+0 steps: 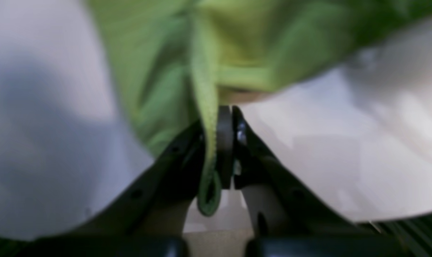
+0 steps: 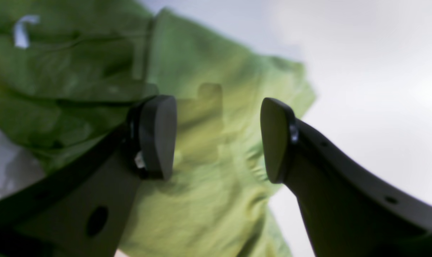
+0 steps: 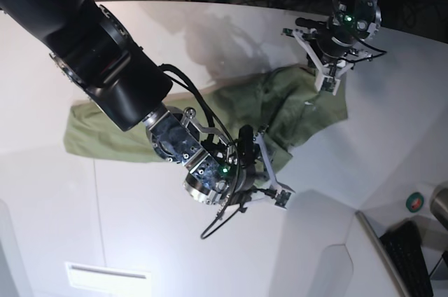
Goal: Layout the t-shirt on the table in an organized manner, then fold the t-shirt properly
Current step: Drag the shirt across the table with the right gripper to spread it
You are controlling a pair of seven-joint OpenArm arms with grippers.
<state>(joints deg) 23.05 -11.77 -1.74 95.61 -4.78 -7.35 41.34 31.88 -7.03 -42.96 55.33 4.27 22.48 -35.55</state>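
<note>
Looking at the bench [image 3: 392, 87] right now, the t-shirt [image 3: 231, 111] is spread in a rumpled strip across the middle of the white top, one end stretched flat out to the side and the other bunched up in folds.

The left gripper [image 1: 224, 142] is clamped tight on a hemmed edge of the green cloth; in the left wrist view a little loop of that stitched hem pokes out between the closed pads. That corner sits up at the far end of the shirt in the base view, where the fabric looks lifted a bit off the surface.

The right gripper [image 2: 217, 139] is wide apart with nothing between the pads [image 2: 158, 137], just green fabric spread underneath it. A small white tag [image 2: 21, 31] shows on the crumpled part off to one side. In the base view this arm hangs over the near edge of the shirt.
</note>
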